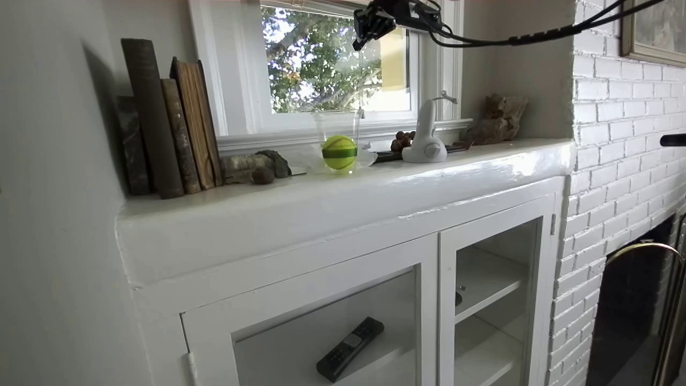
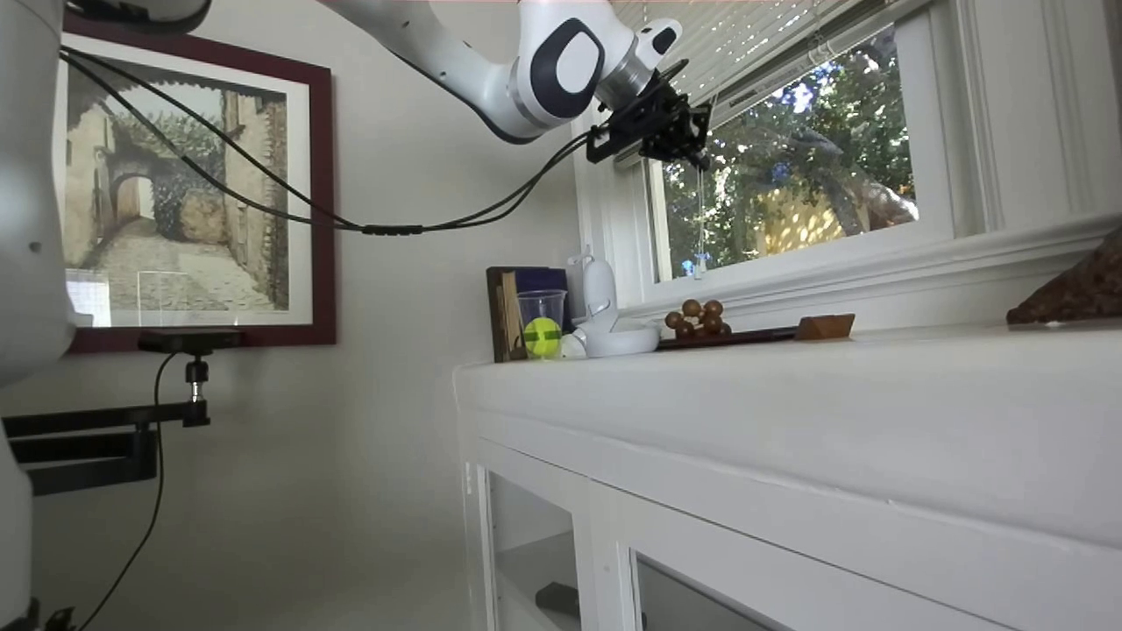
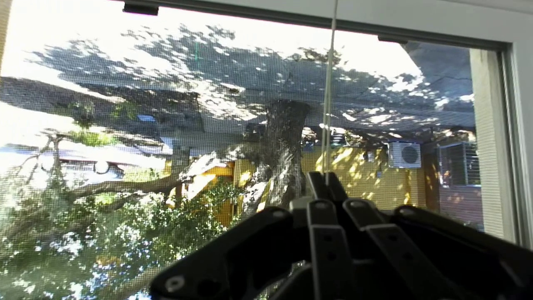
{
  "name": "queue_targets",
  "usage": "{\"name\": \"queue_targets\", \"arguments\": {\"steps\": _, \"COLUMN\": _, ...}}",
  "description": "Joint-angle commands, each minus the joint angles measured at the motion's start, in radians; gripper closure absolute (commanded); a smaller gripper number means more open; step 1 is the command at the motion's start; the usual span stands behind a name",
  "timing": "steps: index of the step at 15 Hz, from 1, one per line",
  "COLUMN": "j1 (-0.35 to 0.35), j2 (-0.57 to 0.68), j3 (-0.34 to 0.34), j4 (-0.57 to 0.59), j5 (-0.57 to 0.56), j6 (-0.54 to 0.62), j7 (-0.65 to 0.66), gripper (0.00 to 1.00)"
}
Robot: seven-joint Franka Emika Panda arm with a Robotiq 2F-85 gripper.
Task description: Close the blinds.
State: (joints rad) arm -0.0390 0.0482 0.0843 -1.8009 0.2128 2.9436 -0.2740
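Pressed jaw to jaw at the gripper point(image 3: 327, 185), seemingly pinching the cord point(image 3: 329, 71) between the tips.

Begin big, at the window point(image 2: 927, 158). Poised before it, near by the look of the wrist view, at a gap not readable from here. Liable to knock against it on too deep a reach.

On to the blinds point(image 2: 736, 44): hanging across the upper part of the window in an exterior view, leaving the lower part uncovered; not yet closed, then. Could drop all at once on a sudden release of the cord, could climb instead on a pull the wrong way, could come down askew on uneven tension between strands.

Then to the black cables point(image 2: 392, 230): looping slackly behind the gripper, apt to swing wide or snag on a fast turn.

Down to the clutter below the window: white device point(image 1: 427, 131), then clear cup point(image 1: 336, 126), then yellow-green ball point(image 1: 340, 153) inside the cup. Might be clipped by a low downward pull; likeliest to tip at the cup, for lightness.

Smaller yet, back to the cord: thin, probably slick. Could slide through under a hard tug. Last, to the small end piece point(image 2: 699, 265), dangling below the gripper: might foul at the tips.
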Motion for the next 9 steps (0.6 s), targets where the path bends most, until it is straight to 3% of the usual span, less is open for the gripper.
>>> {"name": "queue_targets", "arguments": {"steps": 1, "j1": -0.016, "j2": -0.005, "j3": -0.011, "j4": 0.024, "j5": 0.014, "j6": -0.041, "j7": -0.025, "gripper": 1.00}}
{"name": "queue_targets", "arguments": {"steps": 9, "j1": -0.048, "j2": -0.006, "j3": -0.072, "j4": 0.121, "j5": -0.029, "j6": -0.079, "j7": 0.021, "gripper": 1.00}}
